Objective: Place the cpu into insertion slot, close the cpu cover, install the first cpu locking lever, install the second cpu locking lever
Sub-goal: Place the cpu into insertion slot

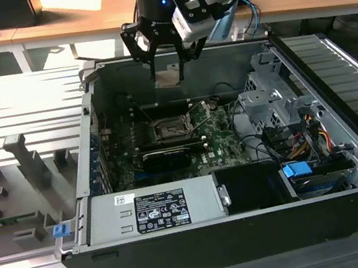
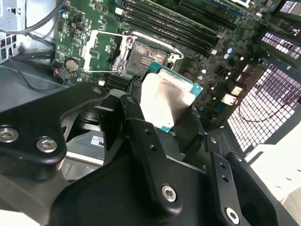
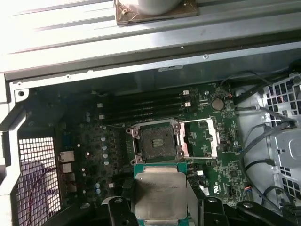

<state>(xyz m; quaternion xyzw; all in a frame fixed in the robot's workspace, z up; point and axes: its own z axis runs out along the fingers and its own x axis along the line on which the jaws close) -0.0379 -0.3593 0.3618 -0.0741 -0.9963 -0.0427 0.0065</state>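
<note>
My gripper (image 1: 168,72) hangs above the back of the open computer case, shut on the cpu (image 1: 169,78), a flat silvery-tan chip. In both wrist views the cpu (image 3: 160,190) (image 2: 165,96) sits clamped by its edges between two black fingers (image 2: 133,110). The insertion slot (image 1: 170,130) (image 3: 155,143) (image 2: 143,54) lies bare on the green motherboard below, well apart from the chip. The cpu cover (image 3: 200,136) (image 2: 106,47) is swung open beside the slot. Thin wire levers (image 1: 199,123) stand raised by the socket.
A grey power supply box (image 1: 153,208) fills the case's near side, and a bank of long black memory slots (image 1: 165,155) lies just in front of the socket. A drive cage (image 1: 275,99) with cables stands at the exterior view's right. Memory slots (image 3: 141,106) run behind the socket.
</note>
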